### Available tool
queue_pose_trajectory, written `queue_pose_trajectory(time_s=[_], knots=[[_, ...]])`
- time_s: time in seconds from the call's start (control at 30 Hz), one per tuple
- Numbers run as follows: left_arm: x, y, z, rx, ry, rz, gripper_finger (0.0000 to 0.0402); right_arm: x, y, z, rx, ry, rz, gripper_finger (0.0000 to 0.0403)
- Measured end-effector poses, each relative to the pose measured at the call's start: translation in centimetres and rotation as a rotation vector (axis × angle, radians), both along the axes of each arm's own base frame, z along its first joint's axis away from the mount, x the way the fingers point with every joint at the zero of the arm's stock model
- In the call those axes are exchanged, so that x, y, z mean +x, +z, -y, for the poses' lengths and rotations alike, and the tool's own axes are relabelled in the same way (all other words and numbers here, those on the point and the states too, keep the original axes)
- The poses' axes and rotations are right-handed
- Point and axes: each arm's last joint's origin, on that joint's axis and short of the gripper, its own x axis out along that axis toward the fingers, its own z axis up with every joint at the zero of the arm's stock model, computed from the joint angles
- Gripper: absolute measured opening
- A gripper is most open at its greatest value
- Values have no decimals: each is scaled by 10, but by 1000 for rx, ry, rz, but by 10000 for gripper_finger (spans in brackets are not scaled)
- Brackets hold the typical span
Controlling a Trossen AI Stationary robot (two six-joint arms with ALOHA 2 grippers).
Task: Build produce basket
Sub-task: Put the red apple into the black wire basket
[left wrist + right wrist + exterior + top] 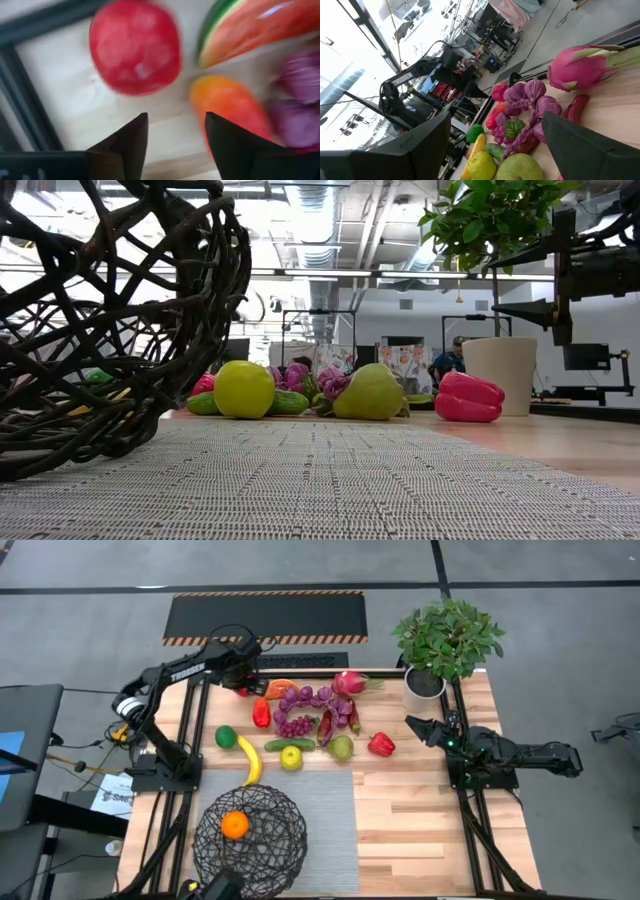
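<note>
The produce lies in a cluster mid-table: a red apple (pixel 135 47), a watermelon slice (pixel 250 25), a red-orange pepper (pixel 227 102), purple grapes (pixel 305 710), a dragonfruit (pixel 350 683), a banana (pixel 250 762), a pear (pixel 341 748) and a red pepper (pixel 380 745). My left gripper (pixel 175 117) hangs open, pointing down over bare wood between the apple and the red-orange pepper, with nothing between its fingers. The black wire basket (pixel 275 840) stands at the near left with an orange (pixel 234 826) inside. My right gripper (pixel 415 727) waits open at the right edge.
A potted plant (pixel 445 640) in a white pot stands at the far right corner. A grey mat (pixel 330 810) covers the near middle, beside the basket. The table's dark frame rail (pixel 20 95) runs close to the apple. Bare wood (pixel 420 830) lies at the near right.
</note>
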Motion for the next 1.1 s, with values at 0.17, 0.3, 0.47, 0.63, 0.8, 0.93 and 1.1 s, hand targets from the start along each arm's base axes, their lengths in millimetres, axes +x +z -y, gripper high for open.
queue_pose_trajectory(time_s=[0.17, 0.3, 0.47, 0.63, 0.8, 0.93, 1.1], knots=[[2, 16, 2, 104, -6, 64, 272, 0, 0, 0, -1, 1, 0, 333], [1, 14, 0, 104, 15, 56, 344, 0, 0, 0, -4, 1, -3, 333], [0, 5, -8, 110, 31, 17, 396, 0, 0, 0, -4, 2, -3, 333], [-2, -7, -18, 88, 52, -19, 390, 0, 0, 0, -5, 2, -3, 333], [-1, -21, -23, 44, 64, -41, 390, 0, 0, 0, -6, 1, -4, 333], [2, -32, -26, 17, 67, -61, 389, 0, 0, 0, -6, 1, -4, 333], [0, -31, -27, 9, 117, -49, 389, 0, 0, 0, -6, 1, -4, 333]])
